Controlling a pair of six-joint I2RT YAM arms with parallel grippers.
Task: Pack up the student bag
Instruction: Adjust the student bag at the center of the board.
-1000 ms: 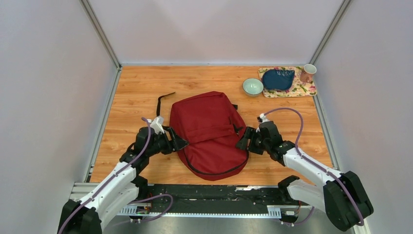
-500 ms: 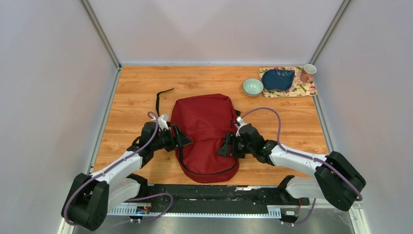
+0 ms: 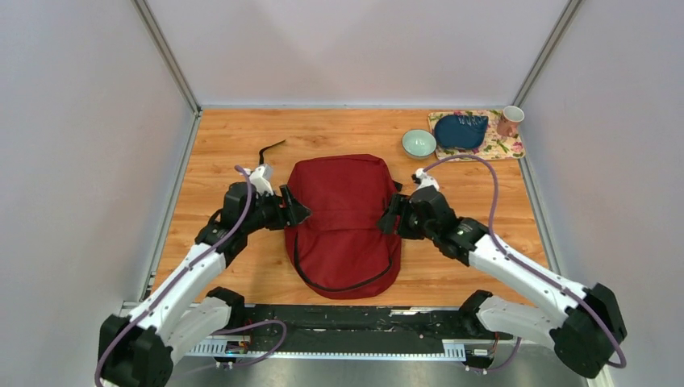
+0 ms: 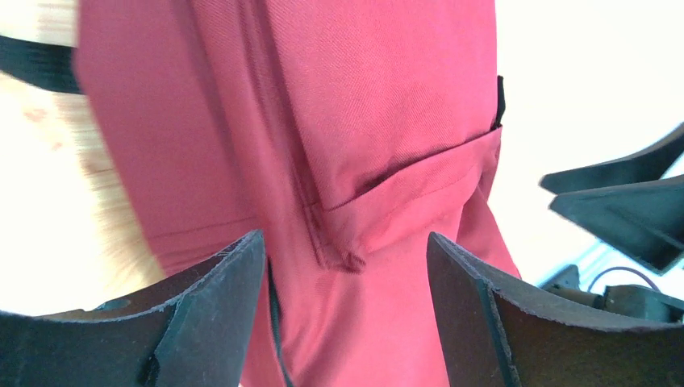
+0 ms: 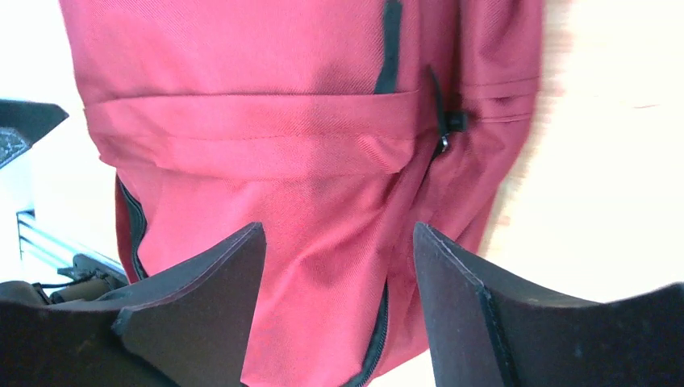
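Note:
The dark red student bag lies flat in the middle of the wooden table, front pocket up, its black zipper running round the near end. My left gripper is open at the bag's left edge. In the left wrist view its jaws stand wide apart with red fabric between them. My right gripper is open at the bag's right edge. In the right wrist view its jaws are wide apart over the fabric and a zipper pull.
A black strap trails from the bag's far left corner. At the far right are a pale green bowl, a floral mat with a dark blue item on it, and a pink mug. Walls enclose the table.
Both grippers pressed in on the bag's sides, then moved farther up along it. The bag turned from tilted to straight and narrowed. The strap shifted farther away.

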